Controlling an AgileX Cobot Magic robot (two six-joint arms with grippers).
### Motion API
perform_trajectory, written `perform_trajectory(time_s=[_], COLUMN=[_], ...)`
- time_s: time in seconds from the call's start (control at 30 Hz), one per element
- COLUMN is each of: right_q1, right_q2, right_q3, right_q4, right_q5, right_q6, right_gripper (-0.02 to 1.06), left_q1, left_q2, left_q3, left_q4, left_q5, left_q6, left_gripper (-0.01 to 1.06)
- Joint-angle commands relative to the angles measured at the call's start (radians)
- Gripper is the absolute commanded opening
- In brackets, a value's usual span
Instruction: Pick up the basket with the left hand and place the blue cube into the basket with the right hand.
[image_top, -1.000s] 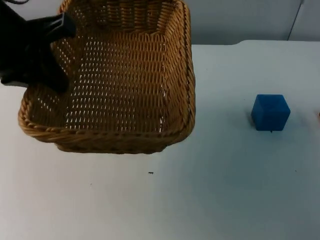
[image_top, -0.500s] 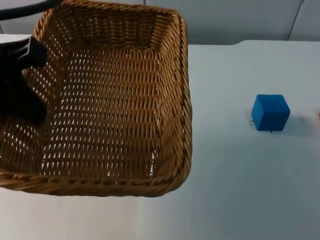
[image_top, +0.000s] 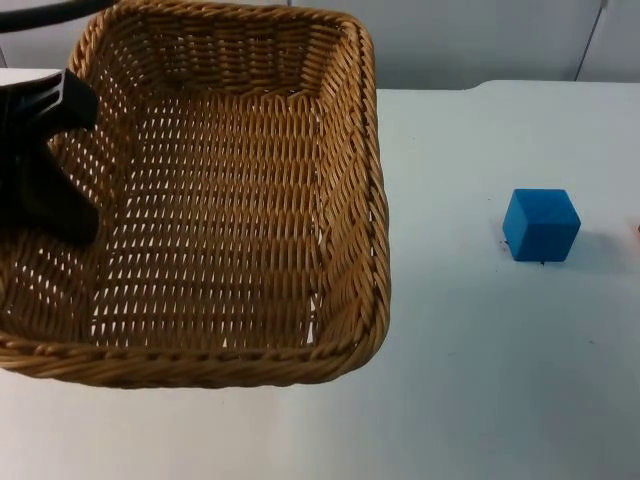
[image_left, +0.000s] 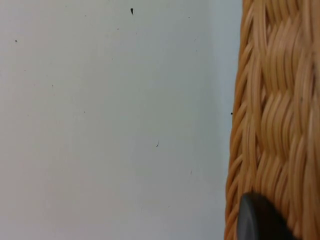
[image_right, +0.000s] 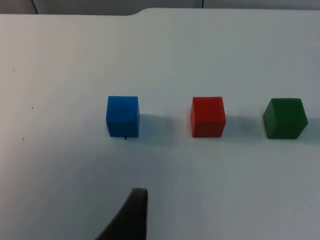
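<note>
The matte black, angular plastic left gripper (image_top: 45, 160) is showing smooth faces, and a rounded black fingertip (image_left: 257, 220) is catching dull light.

The basket (image_top: 230, 200) sits over the tabletop's (image_top: 480, 400) nine o'clock side, left gripper (image_top: 45, 160) at its nine o'clock rim. Well apart at three o'clock rests one cube (image_top: 541, 225), two more cubes (image_right: 207, 116) (image_right: 285, 118) lined up beyond it.

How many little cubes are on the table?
3, in one row on the white table: the blue cube, then the red cube in the middle, then the green cube at the other end. None seems hidden.
</note>
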Motion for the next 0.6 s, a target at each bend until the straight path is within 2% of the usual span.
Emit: perform_trajectory(time_s=[0.0,0.07,0.13,0.17,0.27,0.3,0.57], right_q1=[-0.007,-0.007,-0.007,-0.007,-0.007,-0.007,0.012], right_q2=[0.101,0.208,0.321,0.321,0.475,0.528,0.820], right_q3=[-0.040,-0.085,-0.136,-0.136,-0.201,-0.222,-0.318], right_q4=[0.010,0.040,0.110,0.110,0.256,0.281,0.284], right_q5=[-0.062,-0.097,-0.130,-0.130,-0.159,-0.162,-0.175], right_q6=[-0.021,-0.036,-0.098,-0.098,-0.238,-0.261,-0.268], right_gripper=[1.04,1.04,1.04,1.04,1.04,1.04,1.04], left_q1=[-0.007,-0.007,-0.007,-0.007,-0.007,-0.007,-0.007], left_q2=[0.007,0.012,0.016,0.016,0.016,0.016,0.016], left_q3=[0.000,0.000,0.000,0.000,0.000,0.000,0.000], left_q4=[-0.034,-0.035,-0.035,-0.035,-0.035,-0.035,-0.031], left_q5=[-0.003,-0.005,-0.012,-0.012,-0.017,-0.017,-0.017], left_q6=[-0.008,-0.008,-0.008,-0.008,-0.005,-0.005,-0.005], left_gripper=[0.00,0.00,0.00,0.00,0.00,0.00,0.00])
